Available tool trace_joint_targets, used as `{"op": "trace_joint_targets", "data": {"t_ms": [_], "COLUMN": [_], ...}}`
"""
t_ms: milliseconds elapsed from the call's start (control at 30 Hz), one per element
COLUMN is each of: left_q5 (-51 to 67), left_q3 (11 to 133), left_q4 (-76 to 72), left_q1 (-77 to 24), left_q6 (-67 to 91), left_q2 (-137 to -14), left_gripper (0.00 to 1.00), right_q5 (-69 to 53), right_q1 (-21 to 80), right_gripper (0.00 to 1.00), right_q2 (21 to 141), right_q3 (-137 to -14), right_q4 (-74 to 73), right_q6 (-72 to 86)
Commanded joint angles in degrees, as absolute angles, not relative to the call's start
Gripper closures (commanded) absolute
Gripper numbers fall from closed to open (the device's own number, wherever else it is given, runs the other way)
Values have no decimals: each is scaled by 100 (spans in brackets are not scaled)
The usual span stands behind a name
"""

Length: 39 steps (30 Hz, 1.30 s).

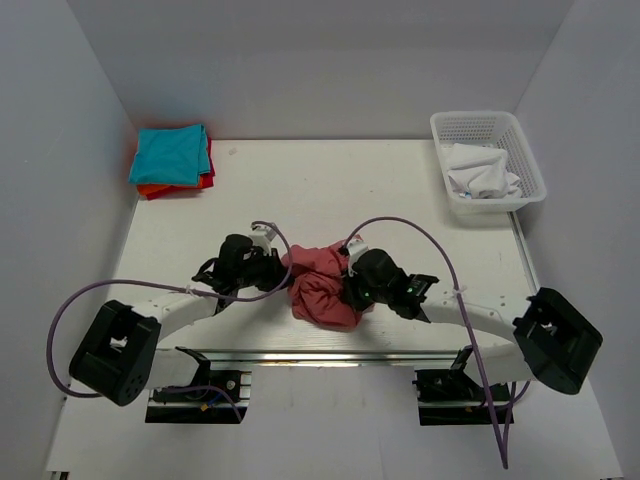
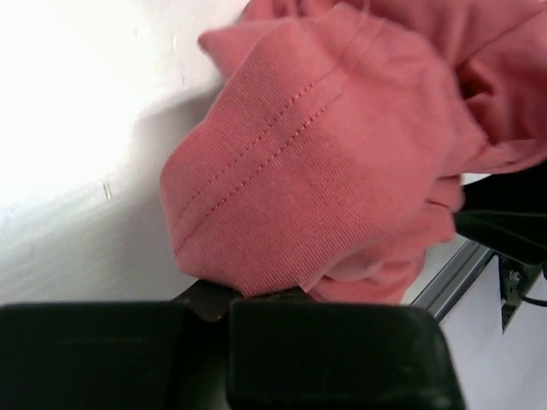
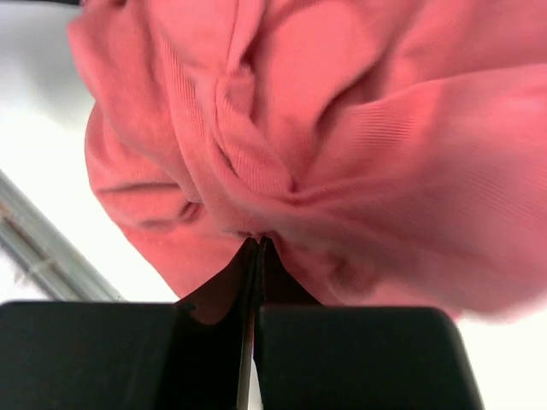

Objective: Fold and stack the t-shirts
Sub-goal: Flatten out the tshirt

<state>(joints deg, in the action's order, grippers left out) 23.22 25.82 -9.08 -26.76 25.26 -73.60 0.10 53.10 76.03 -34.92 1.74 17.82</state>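
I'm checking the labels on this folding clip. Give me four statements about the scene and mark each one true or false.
1. The left end effector and the right end effector are both shut on the salmon shirt. True.
2. The salmon shirt lies spread flat. False: it is bunched in a crumpled heap.
3. A teal shirt tops the folded stack at the far left corner. True.
4. The white basket is empty. False: white cloth lies in it.

Salmon-red t-shirt (image 1: 320, 296); white basket (image 1: 476, 118)
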Motion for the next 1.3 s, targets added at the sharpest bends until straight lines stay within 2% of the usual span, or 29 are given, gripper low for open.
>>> {"op": "trace_joint_targets", "data": {"t_ms": [0,33,133,333,500,667,767,900,1267], "left_q5": [2120,1944,648,-1428,-2222,-2830,-2700,-2154,-1943], "left_q3": [2865,2935,3181,4348,4947,5291,5414,5783,6925], "left_q4": [-933,-792,-46,1491,1775,2004,1952,1574,1134], "left_q1": [-2698,-2698,-2698,-2585,-2584,-2584,-2584,-2584,-2584], "left_q6": [2452,2452,2530,2592,2479,2479,2242,1899,1144], "left_q2": [-6787,-6437,-5743,-5194,-5080,-5080,-4940,-4825,-4588], "left_gripper": [100,100,100,100,100,100,100,100,100], "right_q5": [1193,1404,3017,4576,5702,6108,5898,5424,3957], "right_q1": [5291,5282,5212,4958,4782,4650,4597,4579,4614], "right_gripper": [100,100,100,100,100,100,100,100,100], "right_q2": [6884,6621,6057,5292,4721,4175,4008,4121,4350], "right_q3": [-3524,-3516,-3603,-3911,-4122,-4157,-4166,-4604,-5913], "right_q4": [203,150,-200,-466,-63,940,1677,1845,2162], "right_q6": [1994,1995,2065,1900,1372,486,-182,-604,-1608]}}
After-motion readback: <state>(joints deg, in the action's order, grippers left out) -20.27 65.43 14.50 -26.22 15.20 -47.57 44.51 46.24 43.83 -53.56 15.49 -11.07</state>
